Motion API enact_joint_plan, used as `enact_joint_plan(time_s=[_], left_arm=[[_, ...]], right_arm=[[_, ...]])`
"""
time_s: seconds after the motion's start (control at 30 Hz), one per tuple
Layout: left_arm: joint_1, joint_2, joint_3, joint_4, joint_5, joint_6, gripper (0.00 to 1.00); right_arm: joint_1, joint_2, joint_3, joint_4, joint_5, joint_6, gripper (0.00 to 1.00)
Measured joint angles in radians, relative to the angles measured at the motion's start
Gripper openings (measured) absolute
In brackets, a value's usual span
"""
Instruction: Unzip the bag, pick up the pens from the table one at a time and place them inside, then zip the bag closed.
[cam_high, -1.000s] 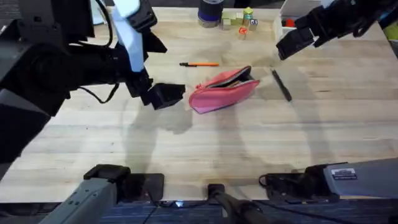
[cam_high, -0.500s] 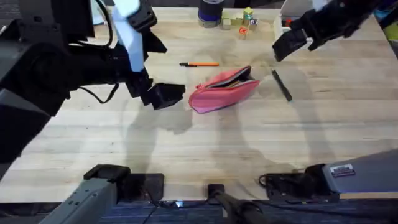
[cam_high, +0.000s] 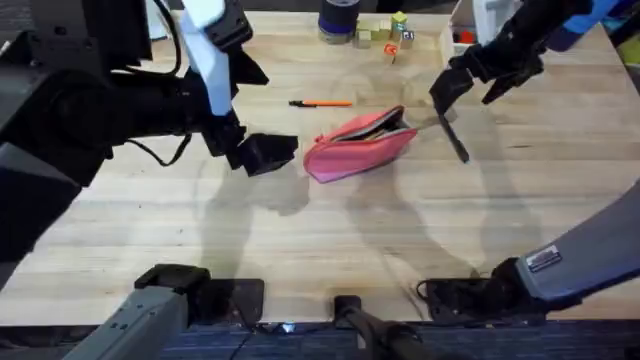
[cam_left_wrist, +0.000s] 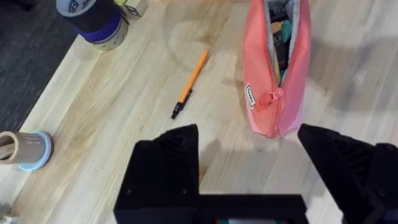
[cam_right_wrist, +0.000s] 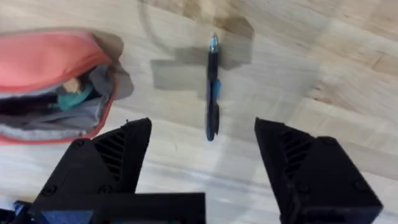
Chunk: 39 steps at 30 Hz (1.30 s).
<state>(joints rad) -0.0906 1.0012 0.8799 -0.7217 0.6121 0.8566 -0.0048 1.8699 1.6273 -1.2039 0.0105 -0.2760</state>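
On the pale wood bench (cam_high: 330, 230), my right tool (cam_right_wrist: 202, 171) hangs open over the black pen (cam_right_wrist: 212, 93); my left tool (cam_left_wrist: 249, 168) gapes beside the unzipped bag (cam_left_wrist: 273, 68).

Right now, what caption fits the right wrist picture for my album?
Open right gripper hovers over the black pen on the table, beside the unzipped pink bag.

The unzipped pink bag (cam_high: 359, 146) lies mid-table (cam_high: 330, 240) between the orange pen (cam_high: 322, 103) and black pen (cam_high: 452, 137), the right gripper (cam_high: 462, 92) hovering open above the latter.
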Motion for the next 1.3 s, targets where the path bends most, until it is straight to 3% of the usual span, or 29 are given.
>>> enact_joint_plan(time_s=[0.63,0.9,1.13,1.3], left_arm=[[0.0,0.0,0.0,0.0,0.0,0.0,0.993],[0.0,0.0,0.0,0.0,0.0,0.0,0.994],[0.0,0.0,0.0,0.0,0.0,0.0,0.994],[0.0,0.0,0.0,0.0,0.0,0.0,0.993]], right_arm=[[0.0,0.033,-0.243,0.306,-0.005,0.068,0.996],[0.0,0.022,-0.305,0.361,0.001,0.078,0.982],[-0.012,0.019,-0.311,0.385,0.019,0.083,0.631],[-0.013,0.019,-0.313,0.398,0.022,0.098,0.45]])
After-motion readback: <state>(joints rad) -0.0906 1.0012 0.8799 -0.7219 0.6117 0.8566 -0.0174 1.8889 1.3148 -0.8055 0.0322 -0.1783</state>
